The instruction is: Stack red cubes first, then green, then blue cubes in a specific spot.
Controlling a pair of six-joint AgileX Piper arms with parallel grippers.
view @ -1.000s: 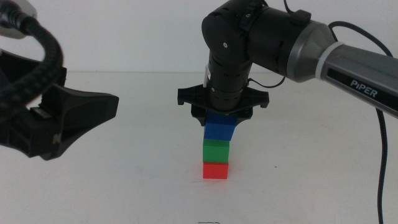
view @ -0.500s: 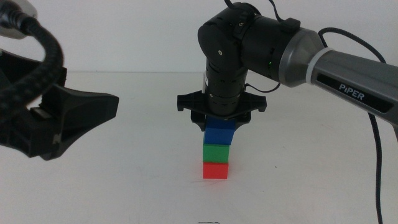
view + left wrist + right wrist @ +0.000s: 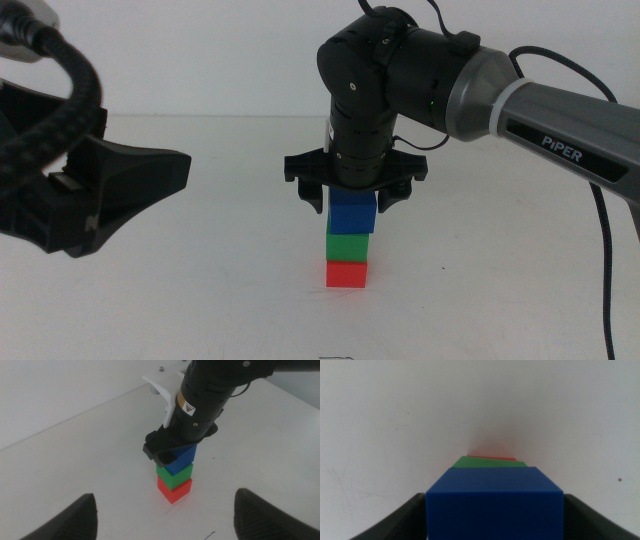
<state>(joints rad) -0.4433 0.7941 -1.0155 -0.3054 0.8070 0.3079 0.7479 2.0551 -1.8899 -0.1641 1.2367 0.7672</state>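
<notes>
Standing 3 high on the white table [image 3: 200, 310]: red, green and blue cubes in 1 column.

Red cube [image 3: 347, 274]: bottom of the stack, resting directly on the table; only a thin red sliver shows in the right wrist view.

Green cube [image 3: 349, 246]: on top of the red cube, set slightly askew to it.

Blue cube [image 3: 352, 212]: top of the stack, resting on the green cube, its upper part between the dark jaws of the right gripper.

Right gripper [image 3: 352, 205]: pointing straight down over the stack, jaws spread to either side of the blue cube; in the middle view a narrow gap shows on each side, so the jaws appear parted and not clamping the cube. The right wrist view shows the blue cube filling the space between the 2 jaws.

Right arm [image 3: 560, 120]: reaching in from the right side of the stack, marked PIPER on its grey link.

Left gripper [image 3: 165, 510]: well to the left of the stack, jaws wide apart with nothing between them, aimed toward the cubes.
</notes>
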